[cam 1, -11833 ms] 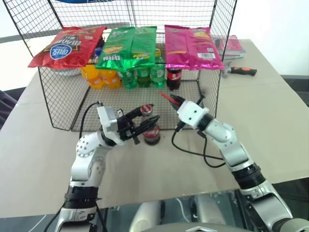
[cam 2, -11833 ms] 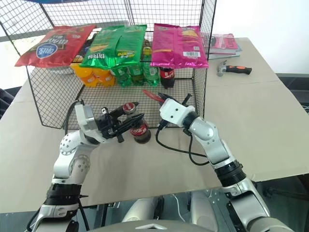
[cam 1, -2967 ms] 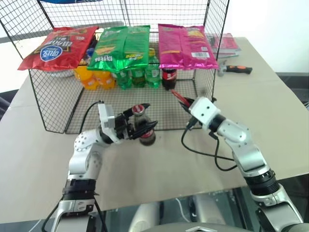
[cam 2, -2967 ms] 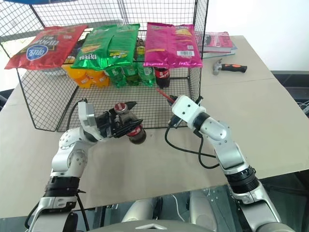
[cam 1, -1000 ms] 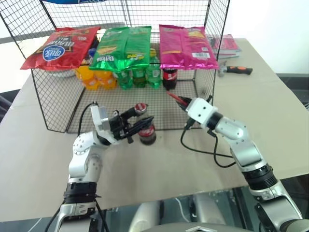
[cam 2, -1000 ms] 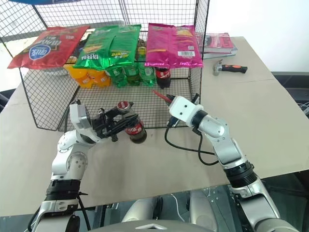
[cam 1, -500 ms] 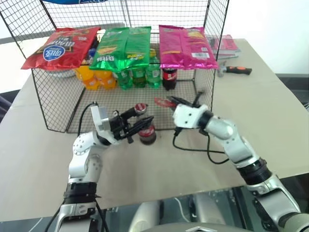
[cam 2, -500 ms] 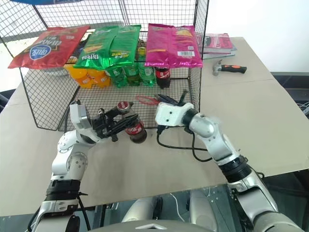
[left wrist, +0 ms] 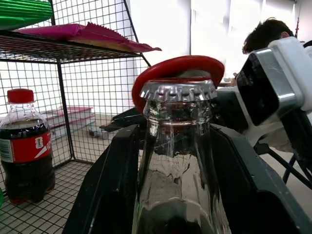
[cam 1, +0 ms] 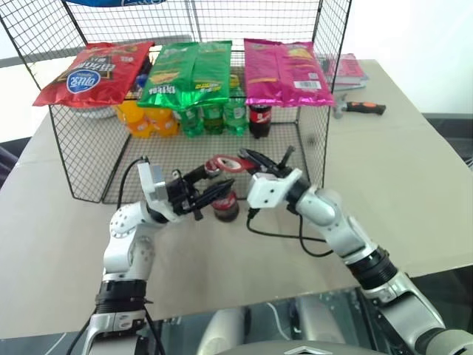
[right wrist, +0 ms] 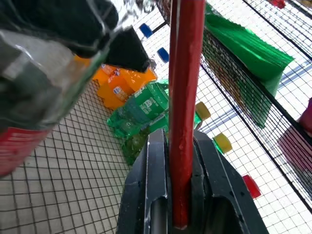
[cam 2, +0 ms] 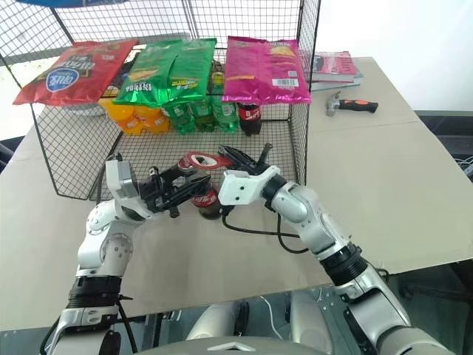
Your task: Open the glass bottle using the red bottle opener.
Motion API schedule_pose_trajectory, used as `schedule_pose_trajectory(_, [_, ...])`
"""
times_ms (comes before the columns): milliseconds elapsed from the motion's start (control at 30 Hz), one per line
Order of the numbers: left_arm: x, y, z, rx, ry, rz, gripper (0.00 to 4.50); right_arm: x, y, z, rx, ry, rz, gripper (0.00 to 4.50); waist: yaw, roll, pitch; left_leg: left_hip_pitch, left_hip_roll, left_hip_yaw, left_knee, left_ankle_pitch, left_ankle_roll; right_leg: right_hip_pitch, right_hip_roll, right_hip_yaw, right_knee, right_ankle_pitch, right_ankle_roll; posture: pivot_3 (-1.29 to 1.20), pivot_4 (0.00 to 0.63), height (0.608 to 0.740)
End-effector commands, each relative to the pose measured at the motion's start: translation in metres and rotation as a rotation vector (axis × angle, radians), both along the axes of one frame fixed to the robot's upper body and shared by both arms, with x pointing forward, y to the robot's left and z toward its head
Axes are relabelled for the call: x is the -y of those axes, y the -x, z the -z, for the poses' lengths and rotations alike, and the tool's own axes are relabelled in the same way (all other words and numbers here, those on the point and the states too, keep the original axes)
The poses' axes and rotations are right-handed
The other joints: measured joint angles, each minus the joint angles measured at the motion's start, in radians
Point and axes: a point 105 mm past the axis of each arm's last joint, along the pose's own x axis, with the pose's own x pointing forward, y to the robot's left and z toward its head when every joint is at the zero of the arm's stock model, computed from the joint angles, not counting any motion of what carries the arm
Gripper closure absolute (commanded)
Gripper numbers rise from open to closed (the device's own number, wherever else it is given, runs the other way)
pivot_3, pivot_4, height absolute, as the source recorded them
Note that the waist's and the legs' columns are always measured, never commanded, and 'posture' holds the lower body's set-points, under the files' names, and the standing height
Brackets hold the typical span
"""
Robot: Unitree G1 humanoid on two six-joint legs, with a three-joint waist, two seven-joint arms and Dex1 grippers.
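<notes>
Glass bottle (cam 1: pixel 224 201): dark cola, red label, crown cap still on; upright on the table (cam 1: pixel 414 170), just off the front edge of the wire rack (cam 1: pixel 325 111), toward the table's near edge; clamped round its neck by the left gripper (cam 1: pixel 214 191), whose fingers sit either side of the glass.

Red bottle opener (cam 1: pixel 229 163): pinched by its handle in the right gripper (cam 2: pixel 240 159), fingers closed tight on it; ring head at the cap, lying behind and partly over the crown (left wrist: pixel 178 90) in the left wrist view; whether it is hooked under the rim cannot be told.

Step in hand, by judgement: seating the opener on the cap; prising not yet done. Next move calls for the ring's lip to catch under the crown's edge, then a lever upward while the left gripper steadies the neck.

Room: open rack front just behind the bottle, so free space to swing the handle rearward; open table to the near edge and right; second cola bottle (cam 1: pixel 258 118) and green soda bottles (cam 1: pixel 214 117) stand deep inside the rack, well apart; hammer (cam 1: pixel 358 108) near the far right corner, well apart.
</notes>
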Motion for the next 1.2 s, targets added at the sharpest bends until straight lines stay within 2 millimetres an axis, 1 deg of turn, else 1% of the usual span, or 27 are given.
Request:
schedule_pose_trajectory(33, [-0.001, 0.002, 0.006, -0.036, -0.018, 0.001, 2.44, -0.013, 0.017, 0.004, 0.034, 0.057, -0.039, 4.5, 0.0, 0.0, 0.0, 0.0, 0.0, 0.0, 0.0, 0.0, 0.0, 0.001, 0.0, 0.0, 0.0, 0.0, 0.0, 0.0, 0.15, 0.74])
schedule_pose_trajectory(100, [0.0, 0.002, 0.007, -0.04, -0.017, 0.002, 2.44, -0.015, 0.016, 0.008, 0.026, 0.081, -0.001, 4.5, 0.0, 0.0, -0.001, 0.002, 0.0, 0.0, 0.0, 0.0, 0.0, 0.002, 0.0, 0.0, 0.0, 0.0, 0.0, 0.0, 0.15, 0.74])
schedule_pose_trajectory(233, [0.001, 0.001, 0.008, -0.046, -0.017, 0.004, 2.44, -0.023, 0.014, 0.007, 0.046, 0.132, 0.019, 4.5, -0.001, 0.0, -0.001, 0.002, 0.0, 0.0, 0.0, 0.0, 0.0, 0.002, 0.0, 0.0, 0.0, 0.0, 0.0, 0.0, 0.15, 0.74])
schedule_pose_trajectory(300, [0.001, 0.0, 0.008, -0.047, -0.016, 0.005, 2.44, -0.024, 0.012, 0.01, 0.019, 0.147, 0.03, 4.5, -0.001, 0.0, -0.002, 0.002, 0.0, 0.0, 0.0, 0.0, 0.0, 0.002, 0.0, 0.0, 0.0, 0.0, 0.0, 0.0, 0.15, 0.74])
schedule_pose_trajectory(433, [0.001, -0.002, 0.007, -0.045, -0.017, 0.006, 2.44, -0.03, 0.01, 0.013, -0.068, 0.104, 0.043, 4.5, -0.002, 0.0, -0.002, 0.002, 0.0, 0.0, 0.0, 0.0, 0.0, 0.002, 0.0, 0.0, 0.0, 0.0, 0.0, 0.0, 0.15, 0.74])
schedule_pose_trajectory(533, [0.0, -0.003, 0.006, -0.042, -0.017, 0.003, 2.44, -0.032, 0.013, 0.019, -0.131, 0.082, 0.034, 4.5, -0.002, 0.001, -0.003, 0.002, 0.0, -0.001, 0.0, 0.0, 0.0, 0.002, 0.0, 0.0, 0.0, 0.0, 0.0, 0.0, 0.15, 0.74])
schedule_pose_trajectory(733, [-0.001, -0.002, 0.006, -0.042, -0.022, -0.003, 2.44, -0.038, 0.026, 0.025, -0.203, 0.058, -0.022, 4.5, -0.002, 0.001, -0.004, 0.003, 0.0, -0.002, 0.0, 0.0, 0.0, 0.003, 0.0, -0.001, 0.0, 0.0, 0.0, 0.0, 0.15, 0.74])
schedule_pose_trajectory(800, [-0.001, -0.002, 0.006, -0.044, -0.023, -0.003, 2.44, -0.038, 0.028, 0.026, -0.212, 0.056, -0.023, 4.5, -0.002, 0.001, -0.004, 0.003, 0.0, -0.002, 0.0, 0.0, 0.0, 0.003, 0.0, -0.001, 0.0, 0.0, 0.0, 0.0, 0.15, 0.74])
schedule_pose_trajectory(900, [-0.001, -0.002, 0.007, -0.048, -0.024, -0.002, 2.44, -0.037, 0.029, 0.023, -0.156, 0.083, -0.031, 4.5, -0.002, 0.001, -0.004, 0.003, 0.0, -0.002, 0.0, 0.0, 0.0, 0.003, 0.0, -0.001, 0.0, 0.0, 0.0, 0.0, 0.15, 0.74])
schedule_pose_trajectory(1000, [-0.001, -0.002, 0.006, -0.049, -0.025, -0.001, 2.44, -0.036, 0.03, 0.018, -0.038, 0.15, -0.045, 4.5, -0.002, 0.001, -0.004, 0.003, 0.0, -0.002, 0.0, 0.0, 0.0, 0.003, 0.0, -0.001, 0.0, 0.0, 0.0, 0.0, 0.15, 0.74])
schedule_pose_trajectory(1100, [-0.001, -0.003, 0.006, -0.048, -0.024, 0.001, 2.44, -0.036, 0.029, 0.01, 0.147, 0.23, -0.063, 4.5, -0.002, 0.001, -0.004, 0.003, 0.0, -0.002, 0.0, 0.0, 0.0, 0.004, 0.0, -0.002, 0.0, 0.0, 0.0, 0.0, 0.15, 0.74])
schedule_pose_trajectory(1133, [0.0, -0.004, 0.006, -0.047, -0.024, 0.002, 2.44, -0.035, 0.026, 0.003, 0.225, 0.251, -0.057, 4.5, -0.002, 0.002, -0.004, 0.003, 0.0, -0.002, 0.0, 0.0, 0.0, 0.004, 0.0, -0.002, 0.0, 0.0, 0.0, 0.0, 0.15, 0.74])
schedule_pose_trajectory(1200, [0.0, -0.004, 0.006, -0.046, -0.024, 0.004, 2.44, -0.034, 0.023, -0.006, 0.321, 0.272, -0.051, 4.5, -0.002, 0.002, -0.004, 0.003, 0.0, -0.002, 0.0, 0.0, 0.0, 0.004, 0.0, -0.002, 0.0, 0.0, 0.0, 0.0, 0.15, 0.74])
